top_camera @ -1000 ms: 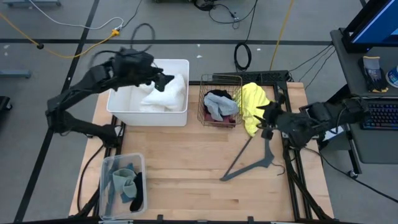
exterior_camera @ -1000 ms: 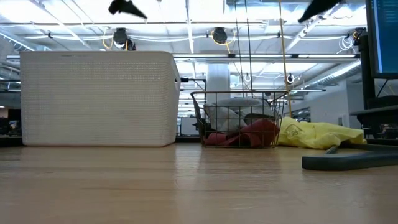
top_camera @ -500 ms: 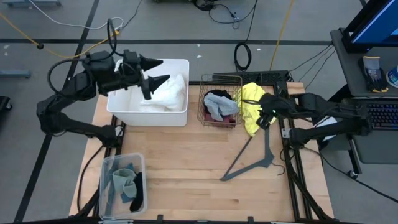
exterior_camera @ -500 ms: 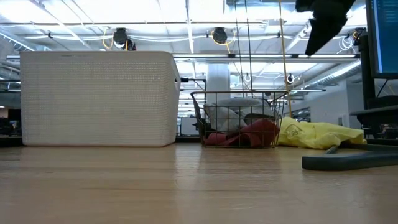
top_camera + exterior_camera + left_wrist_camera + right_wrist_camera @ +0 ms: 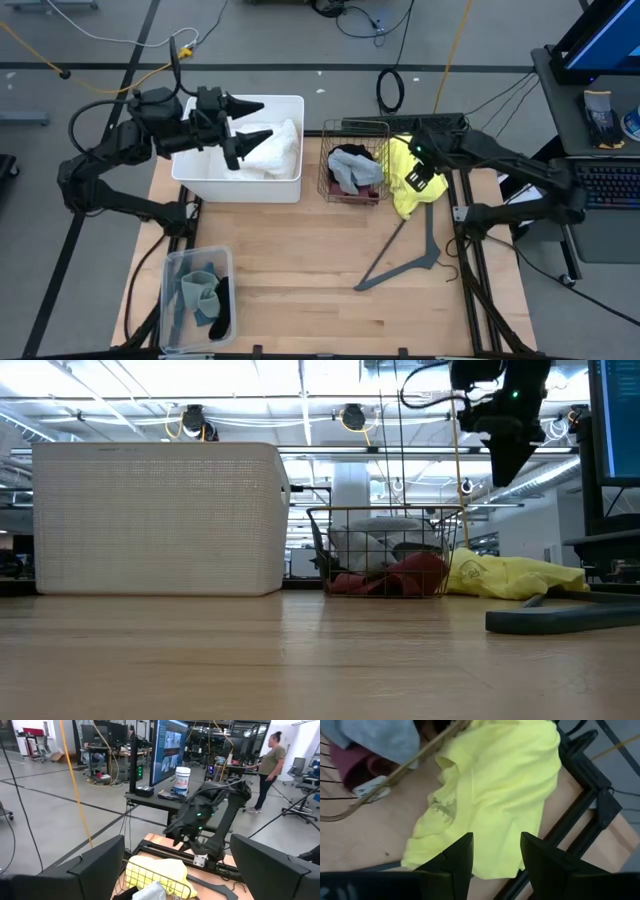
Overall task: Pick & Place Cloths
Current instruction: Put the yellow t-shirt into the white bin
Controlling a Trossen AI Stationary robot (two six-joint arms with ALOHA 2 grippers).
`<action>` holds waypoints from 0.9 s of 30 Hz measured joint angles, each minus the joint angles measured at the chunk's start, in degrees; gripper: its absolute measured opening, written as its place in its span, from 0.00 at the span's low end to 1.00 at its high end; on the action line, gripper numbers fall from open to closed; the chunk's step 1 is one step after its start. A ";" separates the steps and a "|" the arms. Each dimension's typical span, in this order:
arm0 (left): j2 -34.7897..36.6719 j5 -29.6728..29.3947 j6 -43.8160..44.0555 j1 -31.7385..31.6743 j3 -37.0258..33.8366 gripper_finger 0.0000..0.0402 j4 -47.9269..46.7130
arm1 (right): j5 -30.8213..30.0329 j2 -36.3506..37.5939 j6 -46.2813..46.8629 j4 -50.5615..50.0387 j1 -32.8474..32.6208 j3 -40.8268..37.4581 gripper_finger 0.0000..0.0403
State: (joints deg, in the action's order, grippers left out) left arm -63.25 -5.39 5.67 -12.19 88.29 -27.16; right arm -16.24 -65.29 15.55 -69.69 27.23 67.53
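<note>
Meanwhile, my right gripper (image 5: 419,180) had come down from close by, where it sat a second ago, and now hung over the yellow cloth (image 5: 403,172), which lay crumpled on the wood just beside the wire basket (image 5: 353,128). In the right wrist view the two dark fingers (image 5: 454,861) stood apart, with nothing between them and yellow fabric filling the space ahead. The cloth itself had not shifted; in the low view it lay flat behind the hanger (image 5: 560,617), and the right arm was well above it.

My left gripper (image 5: 246,125) had risen higher over the white bin (image 5: 187,166), jaws wide apart and empty. The frilly white cloth (image 5: 270,148) lay inside the bin.

So I judged one cloth delivered and the left arm retiring, with the right arm lined up for the yellow one. The descent and the pinch were not yet done. The basket held the grey cloth (image 5: 350,175) and black cloth (image 5: 352,156), with the maroon cloth (image 5: 400,573) showing through the wires in the low view; the clear tub (image 5: 172,268) at the near-left corner held blue-grey cloths (image 5: 197,291). What worried me was the hanger's arm lying close to the yellow hem, since a low grab there could snag it.
</note>
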 joint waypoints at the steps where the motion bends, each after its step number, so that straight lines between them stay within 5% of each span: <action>1: 0.02 -0.02 0.00 0.17 0.00 0.91 0.00 | 0.24 -0.44 -0.29 0.01 0.84 -0.02 0.39; 20: -0.04 0.00 -0.68 0.73 -0.02 0.91 -0.04 | 6.01 -1.82 -4.62 20.62 12.11 -17.64 0.39; 27: -0.04 -0.02 -0.70 0.73 -0.02 0.91 -0.04 | 6.03 -1.80 -5.98 27.68 14.20 -23.55 0.52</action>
State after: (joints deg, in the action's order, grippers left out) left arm -63.29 -5.41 4.97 -11.46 88.27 -27.20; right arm -10.22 -67.09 9.56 -42.00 41.44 43.98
